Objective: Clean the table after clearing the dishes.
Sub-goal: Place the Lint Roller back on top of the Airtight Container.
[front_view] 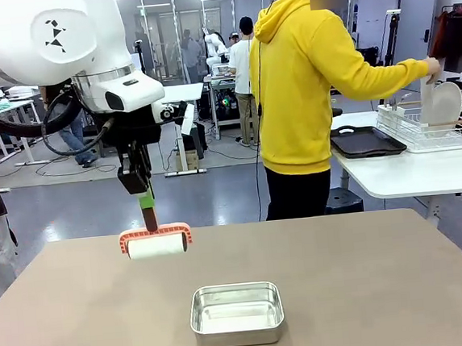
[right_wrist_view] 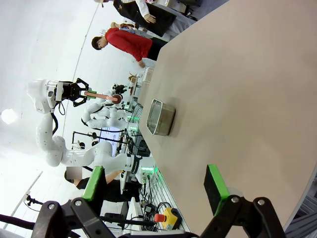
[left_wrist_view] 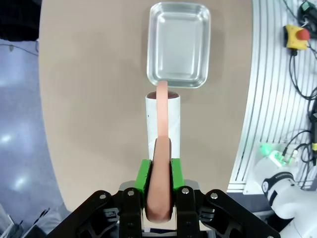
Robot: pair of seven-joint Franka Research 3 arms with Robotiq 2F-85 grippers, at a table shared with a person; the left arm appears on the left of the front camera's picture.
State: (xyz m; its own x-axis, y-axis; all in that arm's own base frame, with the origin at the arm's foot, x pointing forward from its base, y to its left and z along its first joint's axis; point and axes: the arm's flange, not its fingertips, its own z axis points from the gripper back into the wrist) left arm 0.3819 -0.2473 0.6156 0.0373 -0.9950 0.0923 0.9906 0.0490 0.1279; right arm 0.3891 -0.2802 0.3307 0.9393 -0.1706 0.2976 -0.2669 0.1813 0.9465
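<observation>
The left gripper (front_view: 147, 198) hangs above the left part of the table (front_view: 371, 290), its fingers clamped on the handle of a lint roller (front_view: 156, 241). The handle points up into the gripper, and the white roll with its orange frame hangs crosswise below it, well clear of the tabletop. In the left wrist view the green pads (left_wrist_view: 144, 174) press on both sides of the salmon-coloured handle, and the white roll (left_wrist_view: 163, 124) lies beyond them, just short of a steel pan (left_wrist_view: 179, 44).

The steel pan (front_view: 237, 313) sits on the table near the middle, towards the robot's side, apart from the roller. It looks bare inside.

The right gripper (right_wrist_view: 156, 187) is seen in its own wrist view with its two green-padded fingers (right_wrist_view: 216, 182) spread wide and nothing between them. Beyond them stretches the grey-brown tabletop with the pan (right_wrist_view: 160, 117) on it.

At the far side a person in a yellow hoodie (front_view: 298, 86) stands turned away from the table, reaching with one hand (front_view: 431, 65) to a white plate (front_view: 440, 106) standing in a wire rack (front_view: 421, 130) on a white side table (front_view: 409, 169). A dark tray (front_view: 366, 141) lies beside the rack on that same side table.
</observation>
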